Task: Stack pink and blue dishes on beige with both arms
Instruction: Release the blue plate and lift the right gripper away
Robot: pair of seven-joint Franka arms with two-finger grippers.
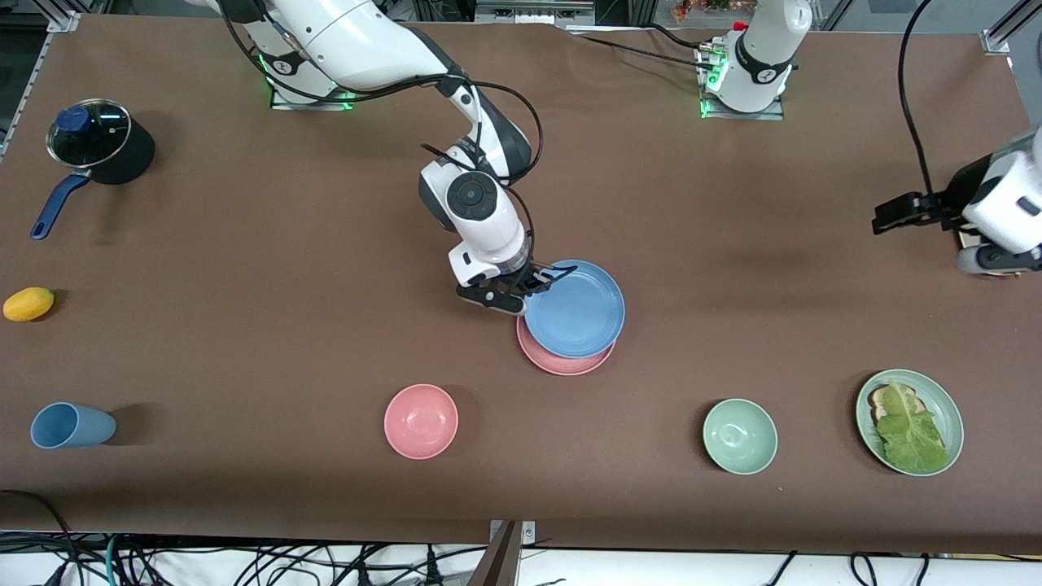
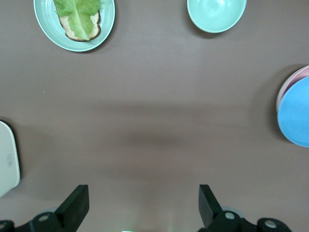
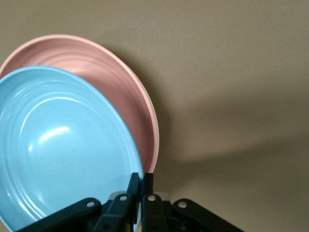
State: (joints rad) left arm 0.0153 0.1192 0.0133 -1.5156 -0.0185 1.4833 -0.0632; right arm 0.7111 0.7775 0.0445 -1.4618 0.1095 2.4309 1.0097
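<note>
Nearest the camera stand a pink bowl [image 1: 421, 421] and a green bowl [image 1: 739, 436], and neither of them belongs to the task. A little farther from the camera, about the middle of the table [image 1: 244, 244], are the task's dishes. The pink plate [image 1: 562, 362] lies flat on the stack place, and the blue plate [image 1: 578, 313] is over it and covers most of it, so that only a crescent of pink shows on the camera's side. The right gripper [image 1: 533, 285] is closed narrow on the rim of the blue plate, and in the right wrist view its fingers [image 3: 133, 186] pinch that rim. The blue plate looks a bit tilted and not centred on the pink one. I cannot tell if it already touches the pink plate. The beige plate is not clearly seen. A thin pale edge shows just outside the pink rim in the right wrist view, and I judge this may be the beige plate under the pink one, but it is not sure. If so, the pink step is done and the blue step is almost done. What is left is to set the blue plate down centred and to let it go. The left gripper [image 1: 883, 218] is wide open with nothing in it, and it is moving over bare table at the left arm's end.
</note>
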